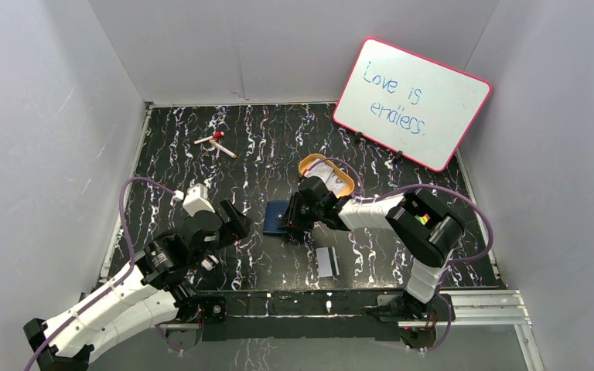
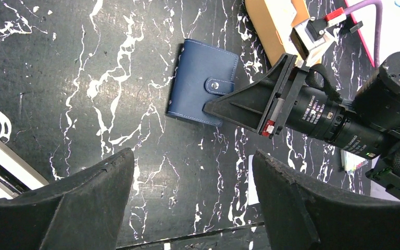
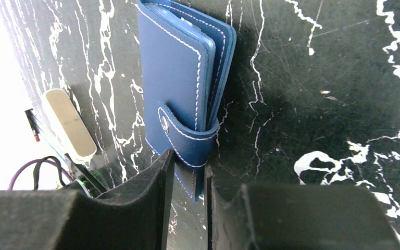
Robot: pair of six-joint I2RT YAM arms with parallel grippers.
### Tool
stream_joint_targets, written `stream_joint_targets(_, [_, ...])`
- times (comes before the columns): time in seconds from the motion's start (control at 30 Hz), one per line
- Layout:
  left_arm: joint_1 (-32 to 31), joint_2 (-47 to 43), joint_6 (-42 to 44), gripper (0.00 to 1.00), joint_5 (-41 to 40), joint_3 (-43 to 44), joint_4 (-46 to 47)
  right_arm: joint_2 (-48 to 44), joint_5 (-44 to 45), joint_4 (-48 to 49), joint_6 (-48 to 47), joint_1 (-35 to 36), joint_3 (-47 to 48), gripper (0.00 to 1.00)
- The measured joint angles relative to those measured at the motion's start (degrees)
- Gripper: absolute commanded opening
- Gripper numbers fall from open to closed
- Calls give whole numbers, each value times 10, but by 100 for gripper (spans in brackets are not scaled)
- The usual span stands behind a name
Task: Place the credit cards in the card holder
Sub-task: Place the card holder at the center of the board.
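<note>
The card holder, a closed navy wallet with its snap tab fastened, lies flat mid-table. My right gripper sits at its tab edge. In the right wrist view the tab end of the card holder reaches between the slightly parted fingers, and a gap shows beside it, so the right gripper is open. One pale credit card with a dark stripe lies near the front edge; a sliver of it shows beside my left finger. My left gripper hangs wide open and empty left of the holder.
An oval orange tin with something white inside stands just behind the right gripper. Marker pens lie at the back left. A pink-framed whiteboard leans at the back right. A metal rail runs along the front edge.
</note>
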Motion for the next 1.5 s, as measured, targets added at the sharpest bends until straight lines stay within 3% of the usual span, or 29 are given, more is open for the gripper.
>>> stream_joint_targets(0.27, [0, 1, 0, 80, 4, 0, 4, -4, 4, -10, -13, -3, -1, 45])
stream_joint_targets(0.83, [0, 9, 0, 80, 6, 0, 7, -7, 3, -14, -26, -9, -1, 46])
stream_joint_targets(1.27, [0, 14, 0, 81, 13, -2, 15, -48, 14, -18, -53, -34, -35, 62])
stream_joint_targets(1.5, [0, 28, 0, 81, 22, -4, 20, -52, 10, -16, -73, -49, -37, 63])
